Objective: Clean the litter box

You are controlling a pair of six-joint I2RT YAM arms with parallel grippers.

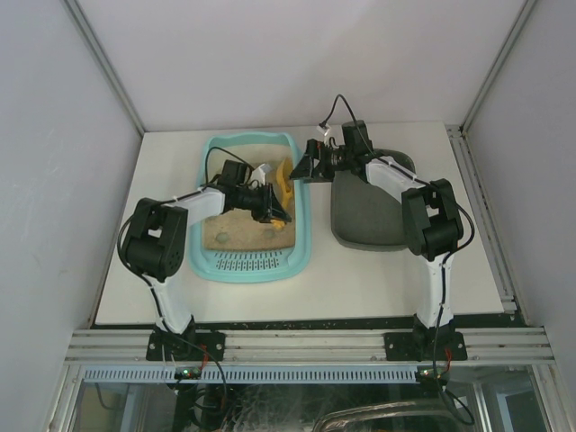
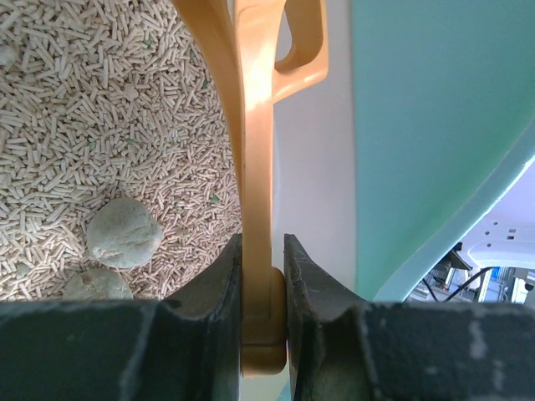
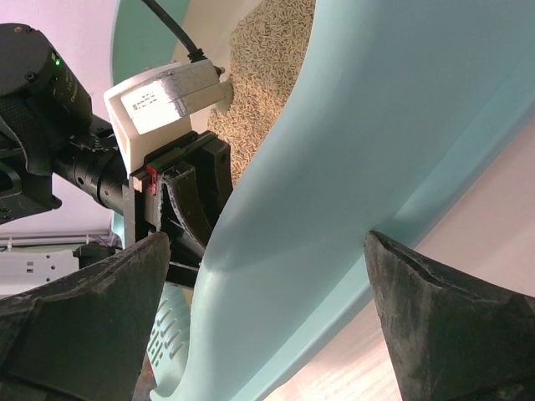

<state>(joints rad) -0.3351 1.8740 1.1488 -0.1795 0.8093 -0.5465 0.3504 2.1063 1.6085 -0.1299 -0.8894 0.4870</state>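
Observation:
The light turquoise litter box (image 1: 303,243) lies left of centre, with tan pellet litter (image 2: 100,109) inside and a slotted grate (image 1: 252,264) at its near end. My left gripper (image 2: 263,284) reaches into the box and is shut on the handle of a yellow scoop (image 2: 257,125), which runs along the right wall (image 2: 435,125). Two grey-green clumps (image 2: 124,232) (image 2: 99,284) rest on the litter left of the scoop. My right gripper (image 3: 267,251) stands open astride the box's right wall (image 3: 376,125), one finger inside and one outside. In the top view it (image 1: 303,166) is at the box's far right corner.
A dark grey tray (image 1: 364,216) lies on the table right of the litter box, under the right arm. The left gripper's body (image 3: 188,192) sits close to the right gripper's inner finger. White walls enclose the table on three sides.

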